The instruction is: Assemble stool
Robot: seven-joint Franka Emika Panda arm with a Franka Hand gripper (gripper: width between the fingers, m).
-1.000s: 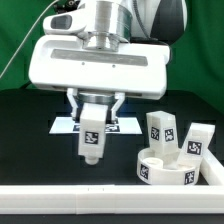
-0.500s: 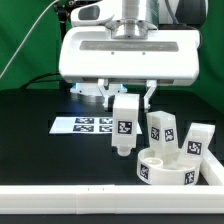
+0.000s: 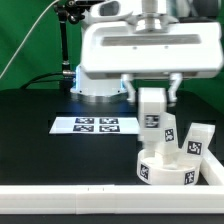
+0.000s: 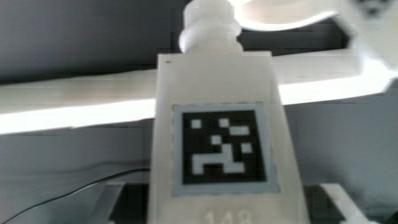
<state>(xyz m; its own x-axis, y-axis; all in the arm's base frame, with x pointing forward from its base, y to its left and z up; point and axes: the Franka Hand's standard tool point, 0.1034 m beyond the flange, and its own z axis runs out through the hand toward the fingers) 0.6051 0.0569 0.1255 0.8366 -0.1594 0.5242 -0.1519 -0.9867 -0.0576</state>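
My gripper (image 3: pixel 150 98) is shut on a white blocky stool leg (image 3: pixel 151 118) with a black-and-white tag and holds it upright in the air, just above the round seat disc (image 3: pixel 165 170) at the exterior view's right. A second leg (image 3: pixel 166 132) stands right behind the held one and a third leg (image 3: pixel 197 140) stands by the disc's far right side. In the wrist view the held leg (image 4: pixel 222 120) fills the middle, its tag facing the camera, with the seat disc's rim (image 4: pixel 285 15) beyond its peg end.
The marker board (image 3: pixel 95 125) lies flat on the black table, to the exterior view's left of the seat. A long white rail (image 3: pixel 70 203) runs along the table's front edge. The arm's base (image 3: pixel 95 85) stands at the back.
My gripper has carried the leg to the exterior view's right and a little up, from in front of the marker board to above the seat disc.
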